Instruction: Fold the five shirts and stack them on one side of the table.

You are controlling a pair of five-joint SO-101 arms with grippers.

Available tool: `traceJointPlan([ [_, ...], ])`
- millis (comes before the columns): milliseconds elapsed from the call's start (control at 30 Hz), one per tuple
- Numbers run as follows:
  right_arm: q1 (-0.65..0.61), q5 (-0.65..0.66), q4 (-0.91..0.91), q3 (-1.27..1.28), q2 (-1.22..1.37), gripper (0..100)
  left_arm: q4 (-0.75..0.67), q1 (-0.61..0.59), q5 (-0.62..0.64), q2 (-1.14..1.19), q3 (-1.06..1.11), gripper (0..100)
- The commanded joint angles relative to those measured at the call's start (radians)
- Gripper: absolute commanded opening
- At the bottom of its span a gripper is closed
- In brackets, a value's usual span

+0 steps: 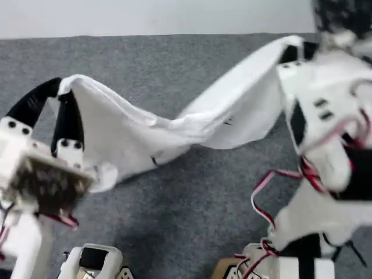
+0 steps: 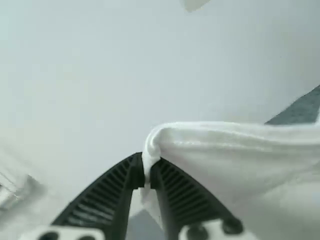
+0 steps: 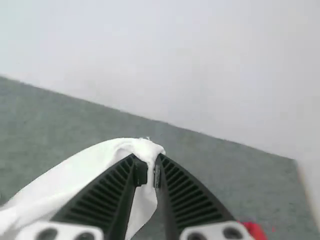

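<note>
A white shirt (image 1: 174,125) hung stretched between the two arms above the grey table (image 1: 192,203), sagging through its middle; whether its lowest fold touched the surface could not be told. The left gripper (image 2: 145,175) was pinched tight on one bunched edge of the cloth, its black fingers (image 2: 172,187) meeting around the fabric. The right gripper (image 3: 152,172) was likewise clamped on the opposite edge, held up near the table's far side by the pale wall (image 1: 157,17)
</note>
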Motion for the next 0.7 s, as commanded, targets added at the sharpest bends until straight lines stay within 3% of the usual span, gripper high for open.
traceJointPlan([
  [0,0.070,0.041,0.036,0.011,-0.097,0.9,-0.018,-0.008,-0.087,-0.044,-0.031,0],
  [367,0.122,0.118,0.031,0.275,-0.446,0.9,-0.250,-0.255,-0.127,-0.178,-0.031,0],
  [667,0.124,0.167,0.031,0.396,-0.679,0.9,-0.341,-0.296,-0.130,-0.318,-0.031,0],
])
